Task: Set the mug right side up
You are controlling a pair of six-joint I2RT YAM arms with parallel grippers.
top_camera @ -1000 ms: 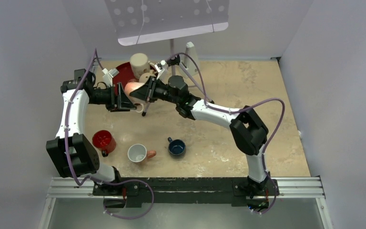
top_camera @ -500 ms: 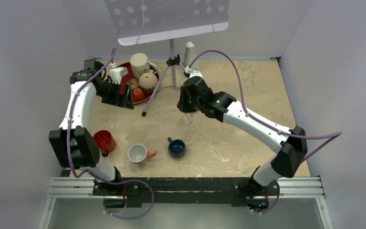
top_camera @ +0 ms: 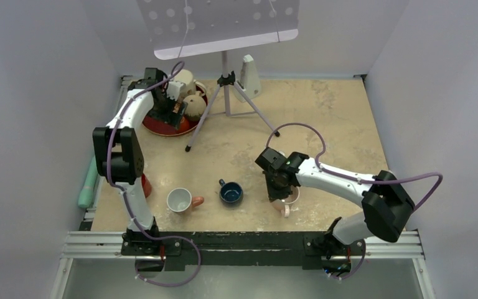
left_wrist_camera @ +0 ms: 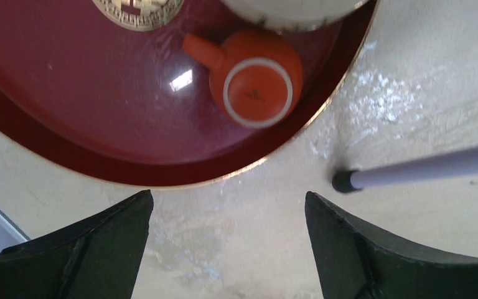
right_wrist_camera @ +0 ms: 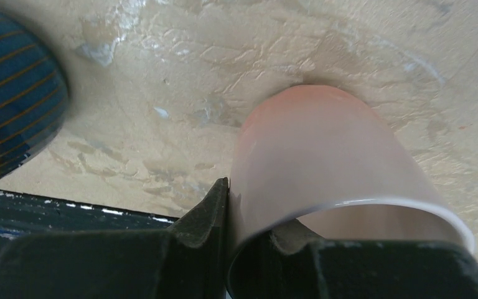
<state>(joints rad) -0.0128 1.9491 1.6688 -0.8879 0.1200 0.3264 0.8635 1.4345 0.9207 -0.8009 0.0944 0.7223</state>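
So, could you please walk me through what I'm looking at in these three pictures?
These are two robot arms bolted to the near edge of a table, each ending in a two-finger gripper. The wide picture looks down from above; the other two come from cameras on each wrist. The right gripper is clamped on the wall of a pink mug, one finger inside, open rim toward the camera. Beside it stands a blue mug, then a white mug. The left gripper hangs open at the edge of a red tray, where a small orange mug sits upside down. A tripod stands at the back.
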